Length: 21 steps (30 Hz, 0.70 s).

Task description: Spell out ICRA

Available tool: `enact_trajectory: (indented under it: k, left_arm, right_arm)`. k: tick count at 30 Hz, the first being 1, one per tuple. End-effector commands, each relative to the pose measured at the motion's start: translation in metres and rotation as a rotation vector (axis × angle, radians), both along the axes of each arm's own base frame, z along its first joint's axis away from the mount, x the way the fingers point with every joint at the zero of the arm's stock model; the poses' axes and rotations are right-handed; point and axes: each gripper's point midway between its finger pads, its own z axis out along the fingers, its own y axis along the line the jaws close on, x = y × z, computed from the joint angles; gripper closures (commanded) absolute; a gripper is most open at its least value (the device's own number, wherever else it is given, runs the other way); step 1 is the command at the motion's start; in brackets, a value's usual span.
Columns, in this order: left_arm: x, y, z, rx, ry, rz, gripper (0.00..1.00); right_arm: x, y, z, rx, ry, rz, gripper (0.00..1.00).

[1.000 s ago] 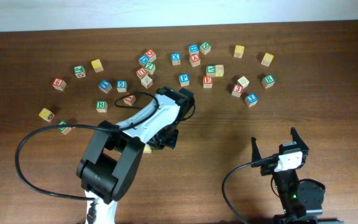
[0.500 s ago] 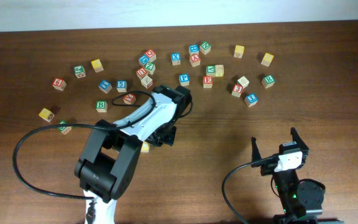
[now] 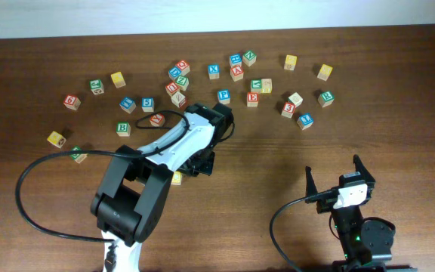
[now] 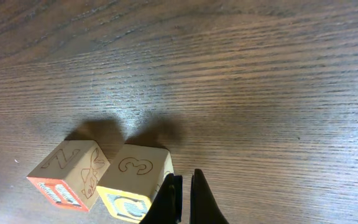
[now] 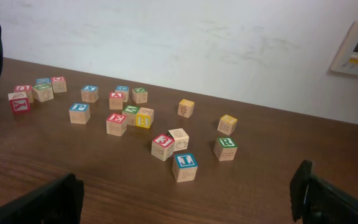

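Compared with a second ago, the left arm's wrist has edged slightly toward the left of the overhead frame. Over the last half second there is almost no change. The right arm and the scattered cubes along the top have not moved.

The left gripper (image 4: 184,198) sits at bottom centre of the left wrist view. Its fingers are drawn together with only a sliver of gap and nothing in it. The left finger sits against the right edge of the yellow-faced block (image 4: 135,183), which rests on the table (image 4: 260,93). This block has a 3 engraved on top and a C on its yellow side. A red-sided cube (image 4: 67,177) lies just beside it at lower left, its printed letter wholly inside the frame.

In the overhead view only a yellow corner of that block (image 3: 176,179) shows below the arm, and the red-sided cube is hidden.

The right gripper (image 5: 188,196) is spread wide and holds nothing, low in the frame and well apart from the cubes.

The green R (image 5: 226,148) is at centre right of the right wrist view, and upper right in the overhead view (image 3: 325,97). The red A (image 3: 237,72) is at top centre. I cannot pick out the I.
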Motion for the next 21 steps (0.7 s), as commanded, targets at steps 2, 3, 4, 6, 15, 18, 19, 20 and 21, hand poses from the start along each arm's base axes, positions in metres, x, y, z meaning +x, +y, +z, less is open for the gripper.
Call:
enact_trajectory:
  k: [2, 3, 4, 6, 15, 18, 19, 20, 21]
  left_arm:
    - [0.0018, 0.0037, 0.0051, 0.005, -0.029, 0.035, 1.00]
    - [0.0025, 0.0033, 0.0049, 0.003, -0.033, 0.038, 1.00]
    - [0.0030, 0.0030, 0.0048, 0.002, -0.036, 0.040, 1.00]
    - [0.0046, 0.0019, 0.0044, -0.002, -0.042, 0.041, 1.00]
    - [0.0065, 0.0021, 0.0043, 0.001, -0.058, 0.061, 1.00]
    - [0.0069, 0.0018, 0.0041, 0.000, -0.060, 0.061, 1.00]
    - [0.0069, 0.0018, 0.0041, 0.000, -0.060, 0.061, 1.00]
    - [0.0071, 0.0017, 0.0041, -0.001, -0.061, 0.062, 1.00]
    - [0.0072, 0.0016, 0.0041, -0.001, -0.062, 0.065, 1.00]
  right_arm:
    - [0.0001, -0.0028, -0.0024, 0.002, 0.005, -0.014, 0.02]
    - [0.0001, -0.0028, -0.0024, 0.002, 0.005, -0.014, 0.02]
    - [0.0001, -0.0028, -0.0024, 0.002, 0.005, -0.014, 0.02]
    - [0.0001, -0.0028, -0.0024, 0.002, 0.005, -0.014, 0.02]
    - [0.0001, -0.0028, -0.0024, 0.002, 0.005, -0.014, 0.02]
    - [0.0001, -0.0028, -0.0024, 0.002, 0.005, -0.014, 0.02]
    - [0.0001, -0.0028, -0.0025, 0.002, 0.005, -0.014, 0.02]
    - [0.0001, -0.0028, -0.0024, 0.002, 0.005, -0.014, 0.02]
    - [0.0001, -0.0028, -0.0024, 0.002, 0.005, -0.014, 0.02]
